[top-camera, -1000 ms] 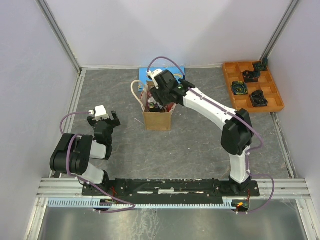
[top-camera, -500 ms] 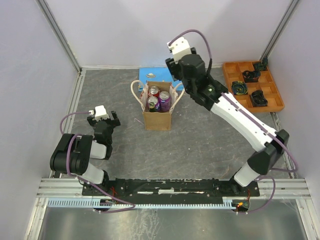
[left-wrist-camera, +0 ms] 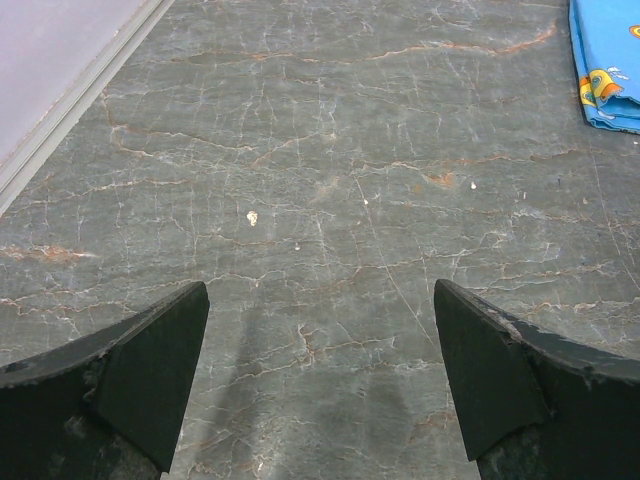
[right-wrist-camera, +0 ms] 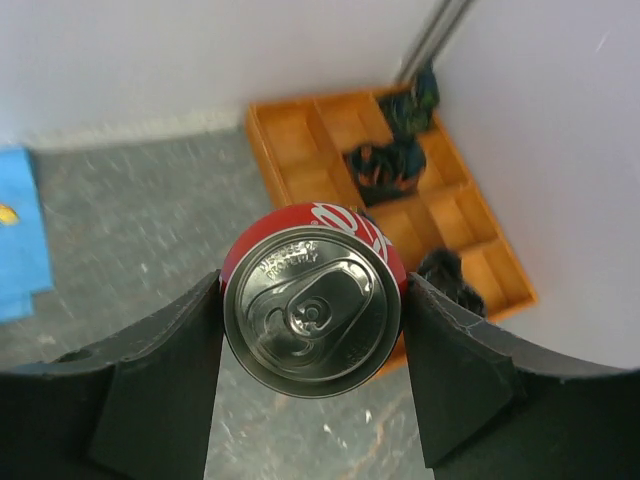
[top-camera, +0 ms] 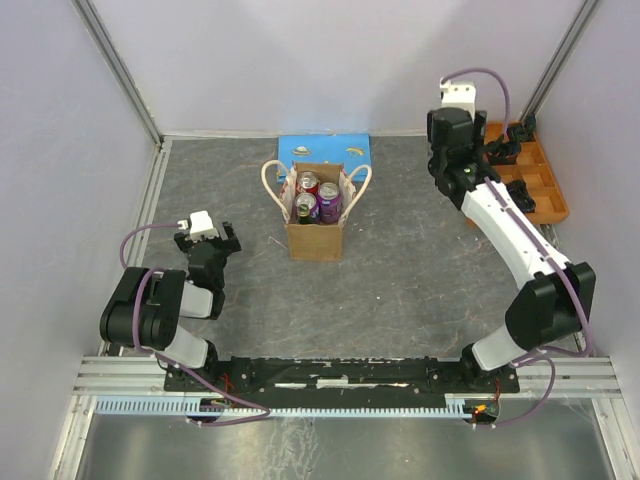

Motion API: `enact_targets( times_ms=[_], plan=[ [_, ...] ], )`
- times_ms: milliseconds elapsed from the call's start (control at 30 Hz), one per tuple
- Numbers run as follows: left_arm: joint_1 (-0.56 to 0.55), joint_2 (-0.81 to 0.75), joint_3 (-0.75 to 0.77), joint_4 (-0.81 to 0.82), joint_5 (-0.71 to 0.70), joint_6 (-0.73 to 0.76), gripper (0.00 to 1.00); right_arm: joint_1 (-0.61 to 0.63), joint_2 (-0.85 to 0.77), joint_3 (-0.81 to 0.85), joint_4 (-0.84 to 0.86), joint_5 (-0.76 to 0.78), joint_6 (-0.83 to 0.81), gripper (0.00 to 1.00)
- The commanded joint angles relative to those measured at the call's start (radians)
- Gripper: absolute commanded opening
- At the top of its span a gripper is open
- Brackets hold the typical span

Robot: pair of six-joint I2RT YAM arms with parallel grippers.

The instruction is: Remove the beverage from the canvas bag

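Grey veined tabletop (top-camera: 400,290) is walled in pale lilac. At the left, the left gripper (left-wrist-camera: 320,390) is shown spread open over bare surface. Mid-table, three drink cans (top-camera: 329,200) are counted upright inside the tan canvas bag (top-camera: 317,238) with two cream rope handles. Only the right wrist view reveals a fourth, a red aluminium can (right-wrist-camera: 312,310), out of the bag and clamped by the right gripper (right-wrist-camera: 312,295), with one orange compartmented tray (right-wrist-camera: 320,140) seen beyond.

No readable text anywhere. Red aluminium drink can (right-wrist-camera: 312,315) had embossed lettering ringing its silver lid, too blurred to read. White script on its red side was mostly cut off, not legible. Folded blue cloth (left-wrist-camera: 605,60) carried a small yellow-and-white printed figure, no letters made out. Label on the purple drink can (top-camera: 329,203) in the tan canvas bag (top-camera: 317,240) was too small to read.
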Motion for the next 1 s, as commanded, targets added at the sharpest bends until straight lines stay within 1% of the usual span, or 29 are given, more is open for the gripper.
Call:
enact_targets(
  times_ms=[0,200,567,633,833,967],
  plan=[
    [-0.002,0.002,0.023,0.043,-0.023,0.036,0.99,-0.002,0.008,-0.105,0.095,-0.078,0.113,0.0],
    [-0.001,0.002,0.024,0.043,-0.022,0.036,0.99,-0.022,0.033,-0.212,0.15,-0.179,0.182,0.0],
    [-0.002,0.003,0.024,0.042,-0.022,0.036,0.99,-0.05,0.068,-0.345,0.263,-0.322,0.298,0.0],
    [-0.002,0.002,0.024,0.042,-0.021,0.036,0.99,-0.053,0.077,-0.353,0.272,-0.331,0.311,0.0],
    [-0.002,0.002,0.024,0.043,-0.021,0.036,0.99,-0.057,0.123,-0.322,0.207,-0.324,0.34,0.0],
    [-0.001,0.003,0.023,0.044,-0.021,0.036,0.99,-0.057,0.141,-0.321,0.2,-0.339,0.352,0.0]
  ],
)
